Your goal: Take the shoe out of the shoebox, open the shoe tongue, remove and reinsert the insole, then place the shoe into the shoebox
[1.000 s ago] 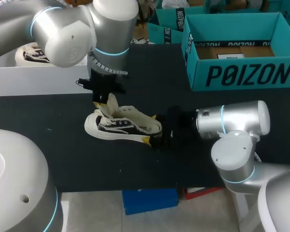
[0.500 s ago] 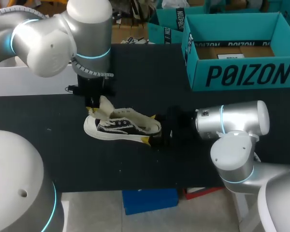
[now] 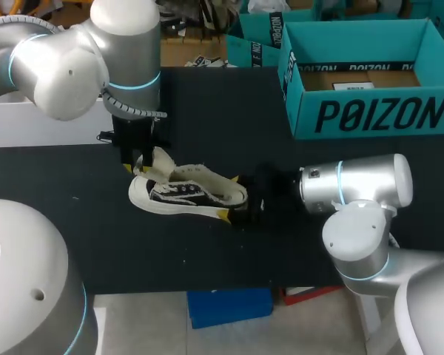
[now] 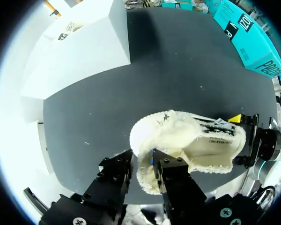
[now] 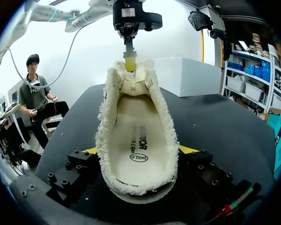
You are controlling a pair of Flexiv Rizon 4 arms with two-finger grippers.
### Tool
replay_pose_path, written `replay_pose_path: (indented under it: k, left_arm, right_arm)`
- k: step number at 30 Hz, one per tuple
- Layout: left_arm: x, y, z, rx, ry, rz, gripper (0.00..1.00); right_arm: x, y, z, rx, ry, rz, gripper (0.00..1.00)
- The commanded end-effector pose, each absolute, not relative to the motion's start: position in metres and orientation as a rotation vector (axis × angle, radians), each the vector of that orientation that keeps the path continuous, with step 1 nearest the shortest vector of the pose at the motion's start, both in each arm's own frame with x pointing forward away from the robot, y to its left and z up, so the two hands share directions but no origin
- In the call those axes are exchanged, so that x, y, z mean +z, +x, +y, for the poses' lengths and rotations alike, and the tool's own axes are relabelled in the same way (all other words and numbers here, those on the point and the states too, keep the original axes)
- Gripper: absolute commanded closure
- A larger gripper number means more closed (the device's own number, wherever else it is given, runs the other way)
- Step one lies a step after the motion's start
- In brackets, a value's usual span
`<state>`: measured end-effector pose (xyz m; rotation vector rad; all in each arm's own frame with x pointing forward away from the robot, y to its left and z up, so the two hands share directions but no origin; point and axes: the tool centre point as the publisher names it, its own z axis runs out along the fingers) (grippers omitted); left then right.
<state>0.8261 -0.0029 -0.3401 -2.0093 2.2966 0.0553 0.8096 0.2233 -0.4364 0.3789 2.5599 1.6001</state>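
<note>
Shoe (image 3: 189, 194) lies on its sole near the middle of the black table (image 3: 207, 103), toe toward nine o'clock and heel toward three o'clock in the head view. The left gripper (image 3: 137, 167) comes down from above at the toe end, its two fingers pinched on the frayed cream tongue (image 3: 161, 160), which stands lifted up and folded back toward the toe. In the left wrist view the tongue's edge runs between those fingers. The right gripper (image 3: 229, 197) comes in low from three o'clock and clamps the heel, one yellow tip pressed against each side of the shoe. From the right wrist view the shoe's mouth is spread wide, and the pale insole (image 5: 138, 136) lies flat inside with dark print on it. A white shoebox (image 3: 37, 122) sits at ten o'clock, well apart from the shoe and partly hidden behind the left arm. A teal shoebox (image 3: 370, 115) stands open at two o'clock, showing a brown cardboard floor.
</note>
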Motion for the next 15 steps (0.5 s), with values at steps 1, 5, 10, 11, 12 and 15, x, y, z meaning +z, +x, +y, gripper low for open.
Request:
replay_pose_path:
  k: [1,5,10,11,12,15]
  left_arm:
    - [-0.326,0.823,-0.004,-0.052,-1.907,2.459,0.00]
    - [-0.305,0.819,-0.017,-0.179,-1.585,2.731,0.00]
    - [-0.275,0.812,-0.033,-0.292,-1.116,3.050,0.00]
    - [-0.271,0.811,-0.037,-0.301,-1.008,3.091,0.00]
    - [-0.266,0.809,-0.040,-0.298,-0.896,3.129,0.00]
    - [-0.257,0.804,-0.053,-0.287,-0.558,3.246,0.00]
  right_arm:
    - [-0.452,0.813,0.233,1.603,0.387,2.548,1.00]
    - [-0.452,0.813,0.233,1.603,0.387,2.548,1.00]
    - [-0.452,0.813,0.233,1.603,0.387,2.548,1.00]
    - [-0.452,0.813,0.233,1.603,0.387,2.548,1.00]
    - [-0.452,0.813,0.233,1.603,0.387,2.548,1.00]
    - [-0.452,0.813,0.233,1.603,0.387,2.548,1.00]
